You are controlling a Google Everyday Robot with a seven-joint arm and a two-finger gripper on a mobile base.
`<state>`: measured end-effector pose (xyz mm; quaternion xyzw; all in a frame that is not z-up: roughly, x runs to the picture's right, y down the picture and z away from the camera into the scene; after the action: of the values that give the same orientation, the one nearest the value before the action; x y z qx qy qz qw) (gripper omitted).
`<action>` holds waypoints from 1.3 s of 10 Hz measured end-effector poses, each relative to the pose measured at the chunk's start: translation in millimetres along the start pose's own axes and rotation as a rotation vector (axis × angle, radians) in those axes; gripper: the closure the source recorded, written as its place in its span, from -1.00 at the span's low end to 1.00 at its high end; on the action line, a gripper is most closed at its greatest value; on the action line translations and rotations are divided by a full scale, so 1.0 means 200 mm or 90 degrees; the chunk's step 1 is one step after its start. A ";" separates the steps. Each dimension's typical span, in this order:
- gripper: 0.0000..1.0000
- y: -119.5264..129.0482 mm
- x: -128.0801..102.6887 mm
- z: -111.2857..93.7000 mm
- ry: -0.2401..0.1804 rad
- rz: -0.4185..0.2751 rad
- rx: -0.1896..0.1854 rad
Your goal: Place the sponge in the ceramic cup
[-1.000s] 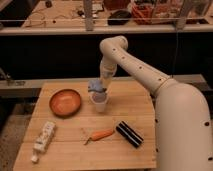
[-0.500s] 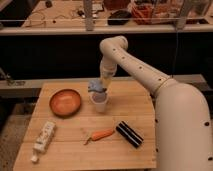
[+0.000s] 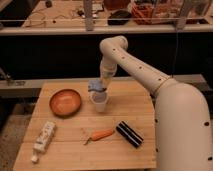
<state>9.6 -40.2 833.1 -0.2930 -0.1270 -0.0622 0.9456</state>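
Observation:
The white ceramic cup (image 3: 100,103) stands upright on the wooden table (image 3: 75,150), just right of the orange bowl. Directly above its mouth hangs the blue-grey sponge (image 3: 95,86), its lower edge close to the cup's rim. My gripper (image 3: 101,86) points down from the white arm, which reaches in from the right, and has partly opened around the sponge. Part of the sponge sticks out to the left of the gripper.
An orange bowl (image 3: 65,102) sits left of the cup. Toward the table's front lie a carrot (image 3: 101,134), a black striped block (image 3: 129,134) and a white tube (image 3: 44,137). A dark counter runs behind the table.
The gripper with the sponge has stayed over the cup, with at most a slight drop toward the rim. Nothing else on the table has moved.

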 end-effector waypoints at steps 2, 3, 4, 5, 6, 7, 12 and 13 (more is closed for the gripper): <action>0.15 0.00 0.00 0.00 0.001 0.001 0.000; 0.37 0.00 0.00 0.00 0.001 0.001 0.000; 0.46 0.00 0.00 0.00 0.001 0.001 0.000; 0.54 0.00 0.00 0.00 0.001 0.002 0.000; 0.68 0.00 -0.01 0.00 0.000 0.004 0.000; 0.68 0.00 -0.01 0.00 0.000 0.004 0.000; 0.58 0.00 -0.01 -0.01 0.001 0.009 0.001; 0.48 0.00 0.00 -0.01 0.001 0.010 0.001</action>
<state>9.3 -41.6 832.0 -0.2934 -0.1236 -0.0548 0.9464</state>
